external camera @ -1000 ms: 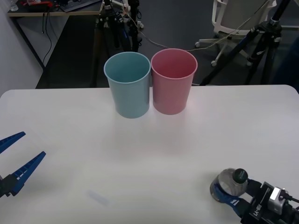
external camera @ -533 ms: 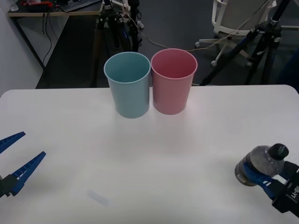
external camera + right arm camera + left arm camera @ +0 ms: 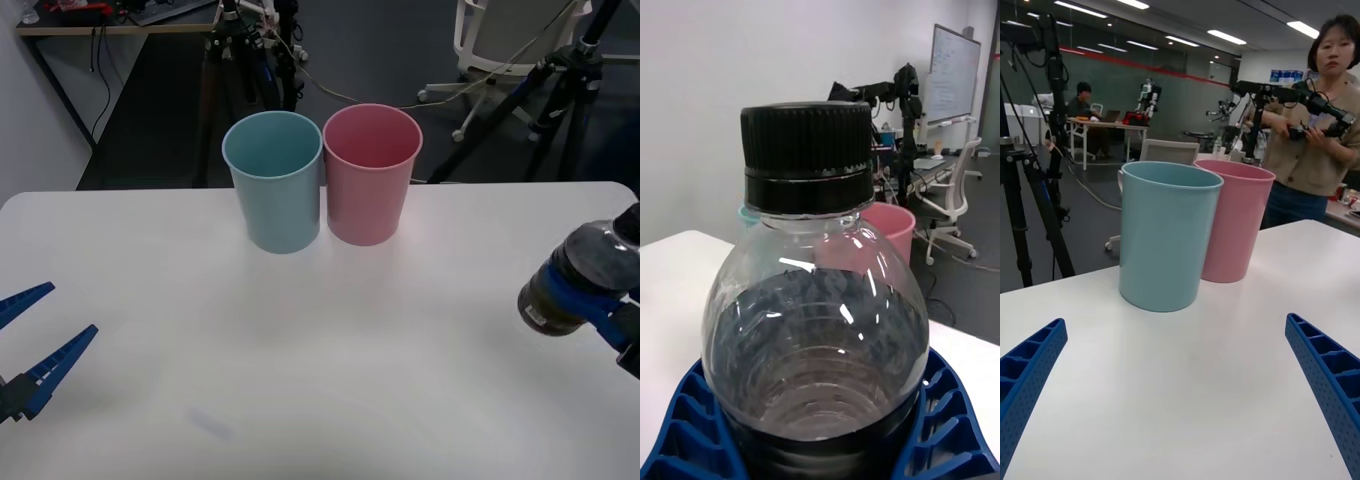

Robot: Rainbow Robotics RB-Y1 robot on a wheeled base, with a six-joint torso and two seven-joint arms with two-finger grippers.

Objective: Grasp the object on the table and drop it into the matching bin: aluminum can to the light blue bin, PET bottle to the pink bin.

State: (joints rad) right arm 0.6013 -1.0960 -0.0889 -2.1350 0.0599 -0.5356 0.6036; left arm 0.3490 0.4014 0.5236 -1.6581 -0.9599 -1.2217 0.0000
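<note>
My right gripper (image 3: pixel 600 305) at table's (image 3: pixel 320 400) right edge, clamped on upright PET bottle (image 3: pixel 575 275), lifted. Label unreadable. My left gripper (image 3: pixel 30 345) raised at left, fingers spread.

Bins (image 3: pixel 1166 234) beyond spread claw (image 3: pixel 1180 390)

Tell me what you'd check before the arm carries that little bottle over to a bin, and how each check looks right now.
1. PET bottle gripped by right gripper: ok.
2. Bottle lifted off the table: ok.
3. Cap on: ok.
4. Pink bin upright, mouth open: ok.
5. Light blue bin touching the pink one, so aim matters: cannot tell if the gap is safe.
6. Left gripper open, raised at the table's left, out of the path: ok.
</note>
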